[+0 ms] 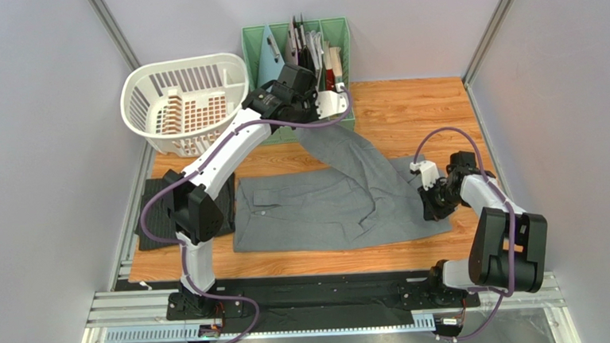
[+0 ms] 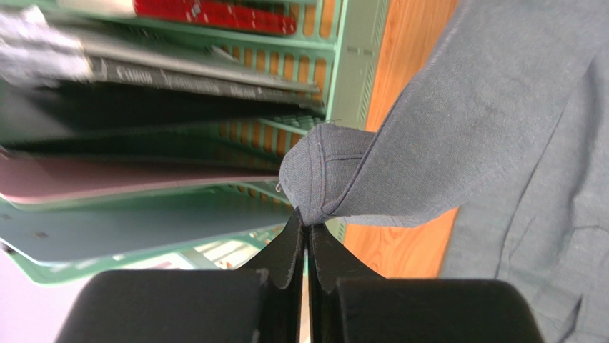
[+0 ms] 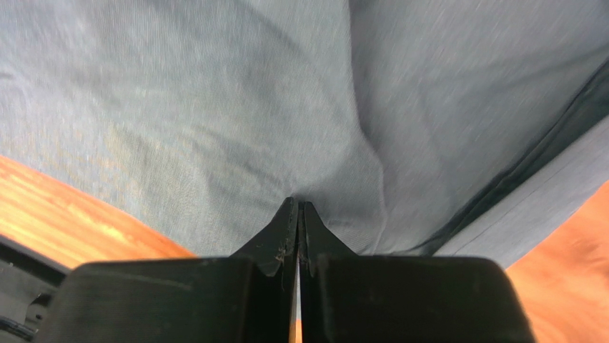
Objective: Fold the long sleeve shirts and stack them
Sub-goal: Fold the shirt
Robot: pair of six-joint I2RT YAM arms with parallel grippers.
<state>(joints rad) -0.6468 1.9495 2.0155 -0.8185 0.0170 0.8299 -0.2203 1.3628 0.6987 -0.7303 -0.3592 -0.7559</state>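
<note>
Pinching sleeve cuff [image 2: 320, 170] of grey shirt [image 1: 318, 210] in left gripper [image 2: 307, 227], holding it raised near green rack [image 2: 355, 71], while pinching edge of same shirt, spread on table [image 1: 424, 108], in right gripper [image 3: 298, 205], apparently anchoring cloth for folding sleeve across.

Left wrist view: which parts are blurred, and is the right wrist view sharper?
Left wrist view: the files in the green rack smear at upper left, the grey shirt cuff is crisp; right wrist view: cloth slightly soft, evenly lit, no glare.
</note>
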